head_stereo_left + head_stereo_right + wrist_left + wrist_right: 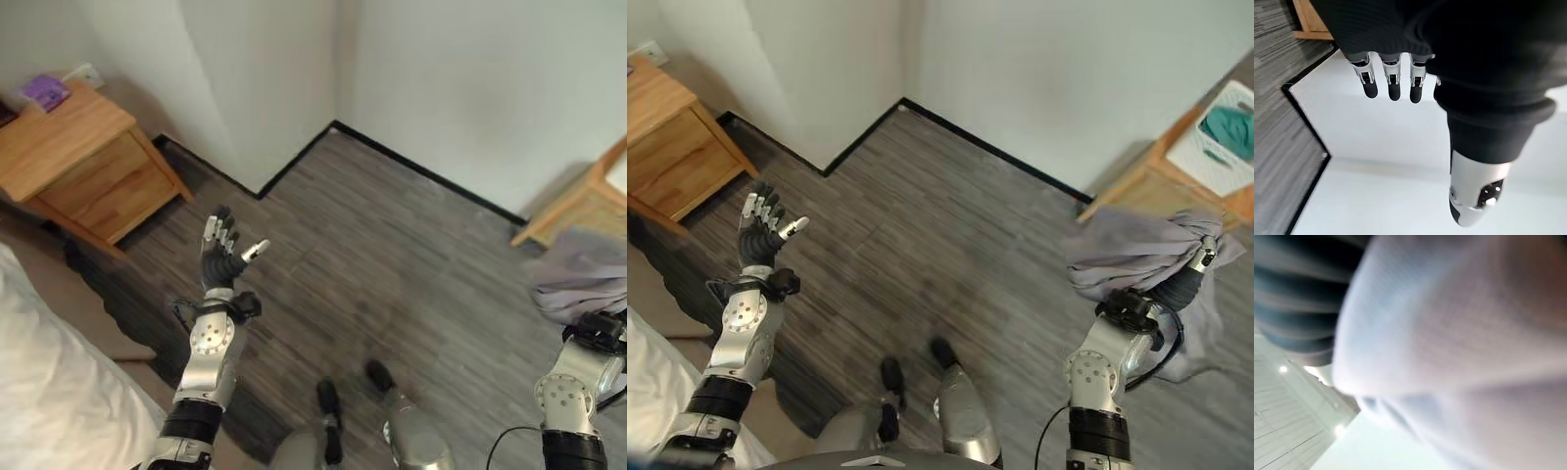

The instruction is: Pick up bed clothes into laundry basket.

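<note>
Right hand [1185,279] clutches grey cloth [1136,257] bunched near the white basket [1218,137], likely carrying it there; left hand [220,250], spread empty, well apart.

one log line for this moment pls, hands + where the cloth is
left robot hand: open, raised, empty | right robot hand: shut on grey cloth, held off floor | white basket: on wooden stand, beyond cloth

Left hand [223,250] raised open over wood floor [392,255] (nightstand [78,162] nearby).
</note>
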